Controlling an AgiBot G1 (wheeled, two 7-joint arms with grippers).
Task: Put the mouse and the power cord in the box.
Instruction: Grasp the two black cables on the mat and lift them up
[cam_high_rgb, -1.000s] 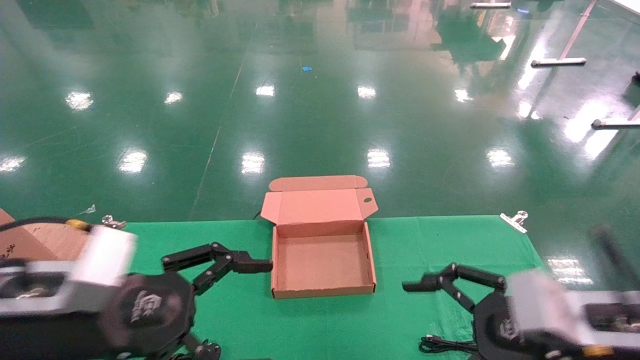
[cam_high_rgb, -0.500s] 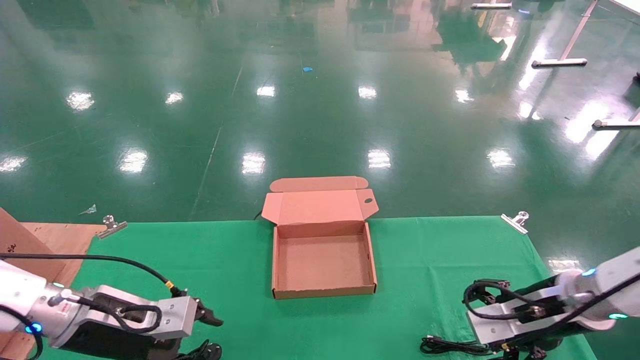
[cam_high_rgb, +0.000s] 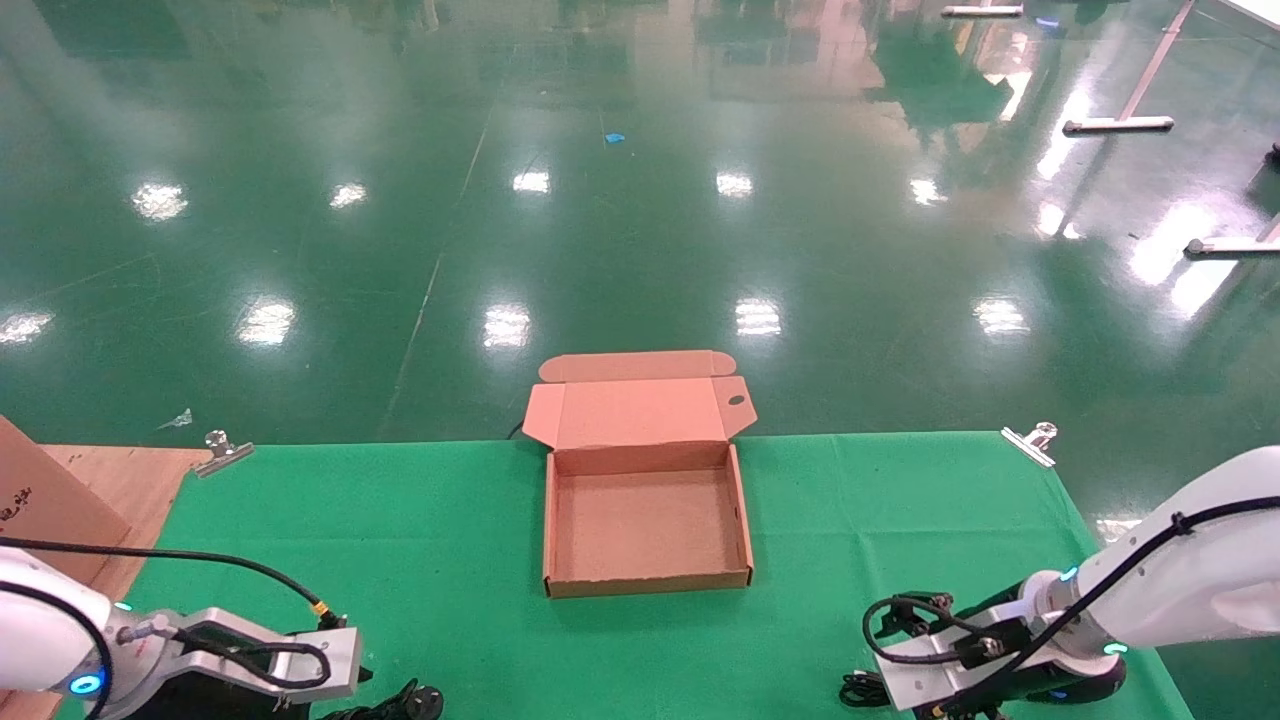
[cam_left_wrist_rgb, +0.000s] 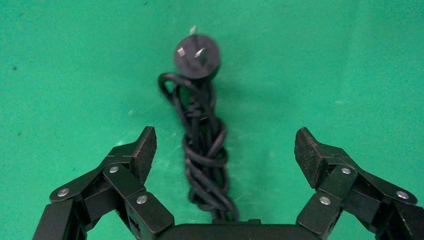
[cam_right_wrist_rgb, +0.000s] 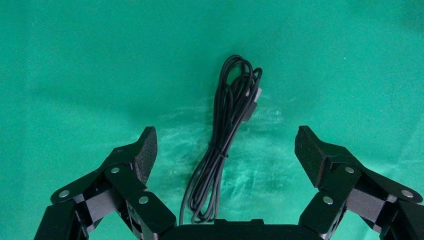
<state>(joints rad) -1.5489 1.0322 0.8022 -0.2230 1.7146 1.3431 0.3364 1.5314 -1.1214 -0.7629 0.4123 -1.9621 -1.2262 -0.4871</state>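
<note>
The box (cam_high_rgb: 645, 525) lies open and empty at the middle of the green cloth, its lid flap folded back. The power cord (cam_left_wrist_rgb: 202, 150) is a twisted black bundle with a round plug (cam_left_wrist_rgb: 196, 56); the plug also shows at the near edge (cam_high_rgb: 420, 697). My left gripper (cam_left_wrist_rgb: 225, 142) hangs open above it, a finger on each side, not touching. My right gripper (cam_right_wrist_rgb: 225, 140) (cam_high_rgb: 862, 688) is open over a thin black cable bundle (cam_right_wrist_rgb: 222, 145), seen too near the right wrist. The mouse itself is out of view.
A larger brown carton (cam_high_rgb: 40, 500) stands at the far left on a wooden surface. Metal clips (cam_high_rgb: 222, 452) (cam_high_rgb: 1030, 442) hold the green cloth (cam_high_rgb: 400, 530) at its far corners. Beyond the far edge is shiny green floor.
Both arms have swung back from beside the box to the near edge and turned downwards. Their fingers have mostly left the head view.
</note>
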